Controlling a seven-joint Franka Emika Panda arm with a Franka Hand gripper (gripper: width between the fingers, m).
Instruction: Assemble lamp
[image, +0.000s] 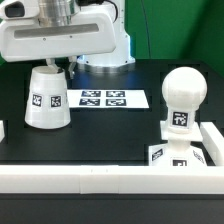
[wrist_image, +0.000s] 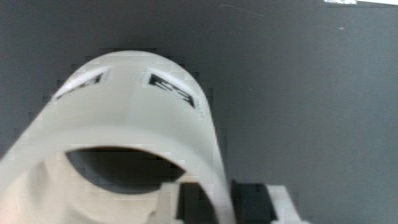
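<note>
Shade (image: 46, 97) is what your next move turns on: it stands narrow end up on the bench (image: 110, 135) at the exterior view's left, directly beneath the pincer (image: 52, 64), its long axis upright. The wrist view looks down along the shade's (wrist_image: 128, 120) side, with a finger (wrist_image: 199, 200) against its wall near the rim. You cannot tell from either view whether the pincer has closed on it or only touches it. The bulb (image: 182, 100) already stands on the base (image: 178, 150) at the exterior view's right, well apart, nearer the camera than the marker board (image: 105, 99).
</note>
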